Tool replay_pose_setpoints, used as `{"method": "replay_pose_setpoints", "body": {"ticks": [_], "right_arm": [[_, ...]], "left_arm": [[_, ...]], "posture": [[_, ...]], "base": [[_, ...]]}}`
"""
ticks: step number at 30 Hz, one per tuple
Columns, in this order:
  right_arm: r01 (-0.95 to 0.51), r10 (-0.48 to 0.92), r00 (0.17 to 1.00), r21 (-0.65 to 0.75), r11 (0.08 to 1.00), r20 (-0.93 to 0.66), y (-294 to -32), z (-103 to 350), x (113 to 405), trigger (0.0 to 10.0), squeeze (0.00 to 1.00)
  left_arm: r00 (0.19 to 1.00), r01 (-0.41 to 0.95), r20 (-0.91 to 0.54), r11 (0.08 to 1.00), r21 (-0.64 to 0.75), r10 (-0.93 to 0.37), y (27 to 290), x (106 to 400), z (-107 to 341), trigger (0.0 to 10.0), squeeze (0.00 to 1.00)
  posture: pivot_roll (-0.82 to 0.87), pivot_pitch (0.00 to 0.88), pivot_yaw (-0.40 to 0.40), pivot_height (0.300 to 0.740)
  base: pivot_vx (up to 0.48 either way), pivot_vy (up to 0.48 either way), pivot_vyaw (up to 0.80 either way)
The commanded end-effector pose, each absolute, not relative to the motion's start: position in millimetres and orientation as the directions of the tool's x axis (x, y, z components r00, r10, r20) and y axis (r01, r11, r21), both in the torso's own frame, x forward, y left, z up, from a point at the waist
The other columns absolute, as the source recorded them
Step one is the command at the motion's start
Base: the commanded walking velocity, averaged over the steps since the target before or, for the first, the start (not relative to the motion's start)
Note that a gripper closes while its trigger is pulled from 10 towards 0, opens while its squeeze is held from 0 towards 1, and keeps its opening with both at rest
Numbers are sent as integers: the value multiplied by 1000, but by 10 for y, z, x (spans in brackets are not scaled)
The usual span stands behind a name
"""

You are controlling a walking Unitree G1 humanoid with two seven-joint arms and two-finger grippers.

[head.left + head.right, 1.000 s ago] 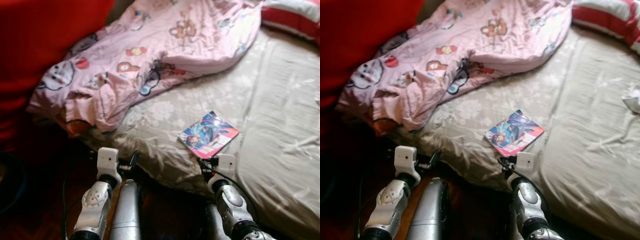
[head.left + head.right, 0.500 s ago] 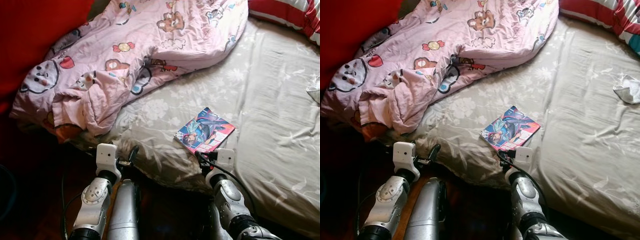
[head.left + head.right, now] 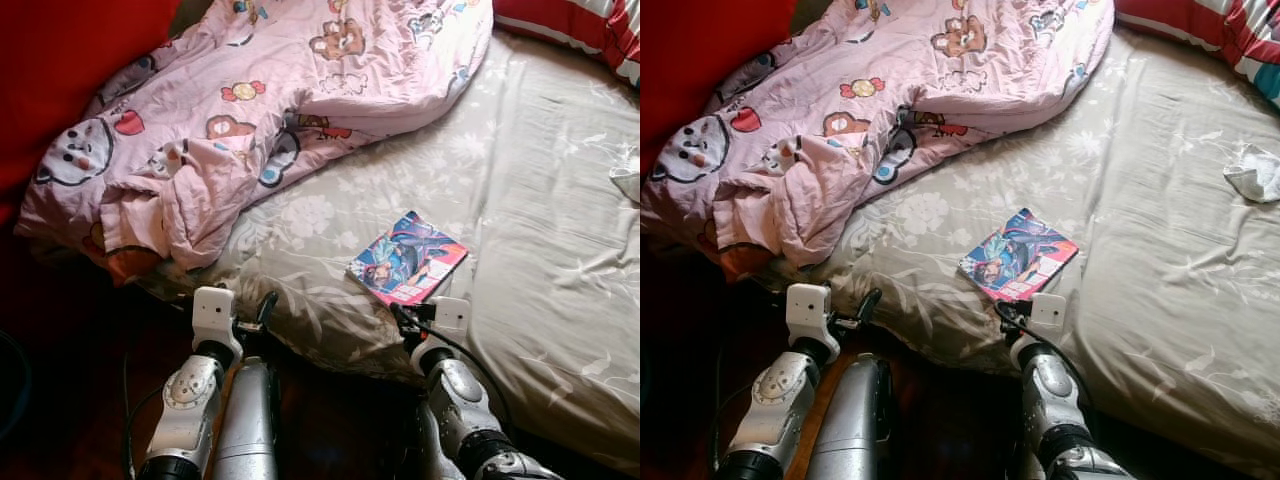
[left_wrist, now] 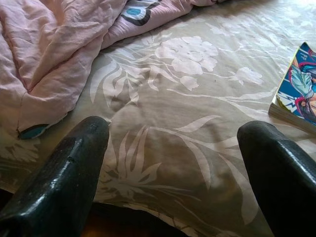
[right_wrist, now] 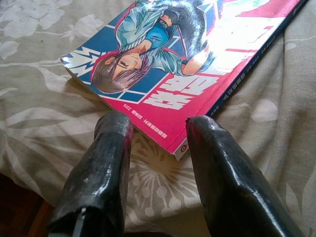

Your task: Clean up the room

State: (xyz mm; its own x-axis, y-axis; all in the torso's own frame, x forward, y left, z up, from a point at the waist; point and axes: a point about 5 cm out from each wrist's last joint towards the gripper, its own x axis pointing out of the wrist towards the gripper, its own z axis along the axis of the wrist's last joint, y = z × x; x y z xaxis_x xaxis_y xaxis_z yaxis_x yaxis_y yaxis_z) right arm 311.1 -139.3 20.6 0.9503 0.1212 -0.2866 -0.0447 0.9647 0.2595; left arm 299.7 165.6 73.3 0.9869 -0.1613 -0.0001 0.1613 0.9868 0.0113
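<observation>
A colourful comic book (image 3: 407,257) lies flat on the beige flowered bed sheet (image 3: 540,200), near the bed's front edge. My right gripper (image 5: 158,123) is low at that edge, open, its fingertips just short of the book's (image 5: 187,64) near corner with nothing between them. My left gripper (image 4: 177,148) is open wide over the sheet at the bed's edge, left of the book (image 4: 298,94) and just below the blanket's hem. A crumpled pink cartoon-print blanket (image 3: 270,110) is bunched across the bed's left and far side.
A small white crumpled cloth (image 3: 1255,172) lies on the sheet at the far right. A red-striped pillow (image 3: 580,25) sits at the back right. A big red shape (image 3: 60,70) stands at the left. Dark wooden floor (image 3: 60,400) lies below the bed edge.
The whole picture has shifted, so the camera moved; the white cloth has come into view at the right. Book and blanket lie as before. Both grippers keep their posture.
</observation>
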Motion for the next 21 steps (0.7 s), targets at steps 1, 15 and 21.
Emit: {"method": "replay_pose_setpoints", "body": {"ticks": [1, 15, 21], "right_arm": [[-31, 119, 941, 270, 962, -316, -1392, 134, 3051, 10000, 0], [-85, 151, 954, 252, 964, -258, -1384, 223, 3103, 10000, 0], [-80, 145, 957, 253, 964, -251, -1398, 232, 3109, 10000, 0]], "left_arm": [[987, 163, -19, 987, 18, -162, 1665, 2962, 696, 10000, 0], [986, 168, 3, 986, -11, -168, 1622, 2987, 720, 10000, 0], [986, 167, 11, 986, -4, -167, 1619, 2993, 736, 10000, 0]], "posture": [[171, 289, 14, 599], [151, 277, 7, 599], [152, 273, 7, 599]], "base": [[0, 0, 0], [385, 0, 171], [263, 0, 0]]}}
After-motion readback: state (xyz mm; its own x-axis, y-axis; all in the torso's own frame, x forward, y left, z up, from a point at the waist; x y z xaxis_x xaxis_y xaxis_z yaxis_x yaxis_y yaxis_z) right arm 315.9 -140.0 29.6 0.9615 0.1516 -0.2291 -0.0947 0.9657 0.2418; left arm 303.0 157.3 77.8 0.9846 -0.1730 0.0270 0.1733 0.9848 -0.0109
